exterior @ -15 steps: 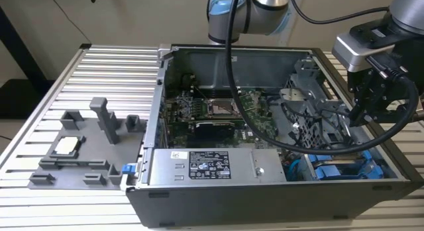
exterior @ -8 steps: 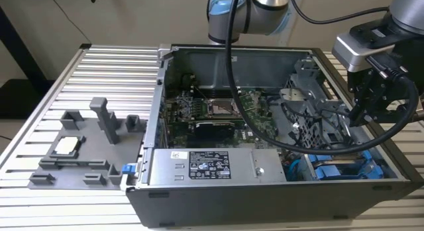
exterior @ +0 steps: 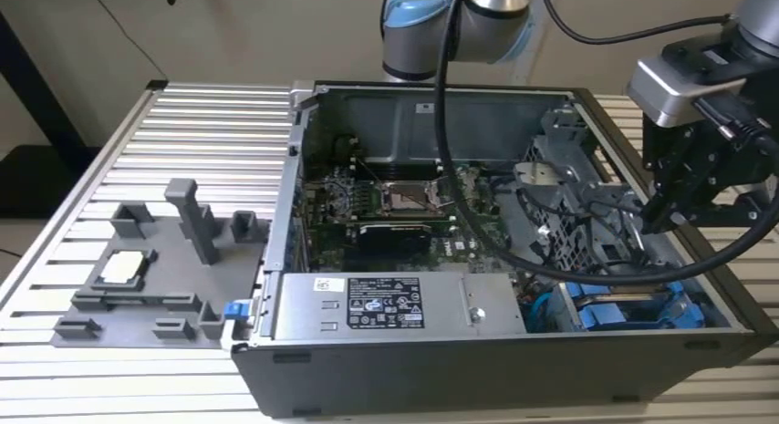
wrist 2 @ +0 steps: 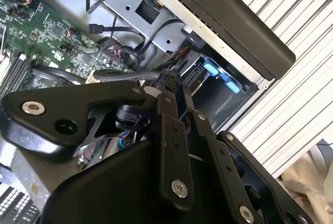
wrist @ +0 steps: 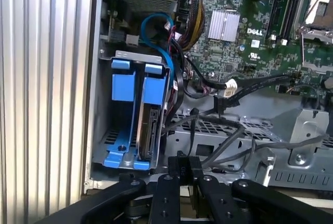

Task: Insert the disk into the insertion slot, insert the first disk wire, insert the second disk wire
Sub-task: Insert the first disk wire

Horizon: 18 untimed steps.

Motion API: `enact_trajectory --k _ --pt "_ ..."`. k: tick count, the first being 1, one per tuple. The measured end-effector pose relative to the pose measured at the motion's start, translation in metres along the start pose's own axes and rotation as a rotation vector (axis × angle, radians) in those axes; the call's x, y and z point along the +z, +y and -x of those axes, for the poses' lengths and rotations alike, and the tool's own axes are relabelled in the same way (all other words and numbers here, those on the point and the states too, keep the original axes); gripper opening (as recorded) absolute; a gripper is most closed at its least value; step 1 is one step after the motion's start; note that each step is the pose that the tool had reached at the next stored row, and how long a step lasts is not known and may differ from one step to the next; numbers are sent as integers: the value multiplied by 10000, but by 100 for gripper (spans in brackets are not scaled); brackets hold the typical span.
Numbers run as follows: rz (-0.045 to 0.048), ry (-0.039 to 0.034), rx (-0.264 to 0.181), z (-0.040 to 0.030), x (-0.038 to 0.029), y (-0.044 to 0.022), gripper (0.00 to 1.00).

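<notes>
The disk (wrist: 152,130) stands on edge inside the insertion slot (wrist: 136,56), a grey metal bay with blue end tabs (wrist: 120,83), with its connector end facing out. In the exterior view the blue carrier (exterior: 633,307) sits at the case's near corner on the exterior view's right. My gripper (wrist: 184,162) hovers just inside the case wall beside that bay, fingers drawn together. I cannot see anything pinched between them. It also appears above the drive area (exterior: 663,225) and over the cables (wrist 2: 165,86). A loose black wire with a white connector (wrist: 229,86) and a second black plug (wrist: 218,104) lie beside the bay.
The open computer case holds a motherboard (exterior: 402,205), a grey power supply box (exterior: 389,304) and a perforated grey cage (wrist: 234,135) draped with black cables. A grey fixture plate (exterior: 159,260) lies on the slatted aluminium table (exterior: 207,123) at the exterior view's left.
</notes>
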<state>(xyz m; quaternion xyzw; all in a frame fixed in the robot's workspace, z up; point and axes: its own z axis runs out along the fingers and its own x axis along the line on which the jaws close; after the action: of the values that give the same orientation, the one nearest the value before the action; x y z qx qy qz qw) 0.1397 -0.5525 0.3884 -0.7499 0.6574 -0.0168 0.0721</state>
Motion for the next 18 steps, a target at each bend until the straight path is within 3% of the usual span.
enact_trajectory --k 6,10,11,18 --pt "854 -108 74 -30 26 -158 19" --pt "1361 -173 118 -51 43 -257 19" --pt "1399 -177 121 -53 45 -267 19" --pt "1378 -163 384 -77 56 -264 19"
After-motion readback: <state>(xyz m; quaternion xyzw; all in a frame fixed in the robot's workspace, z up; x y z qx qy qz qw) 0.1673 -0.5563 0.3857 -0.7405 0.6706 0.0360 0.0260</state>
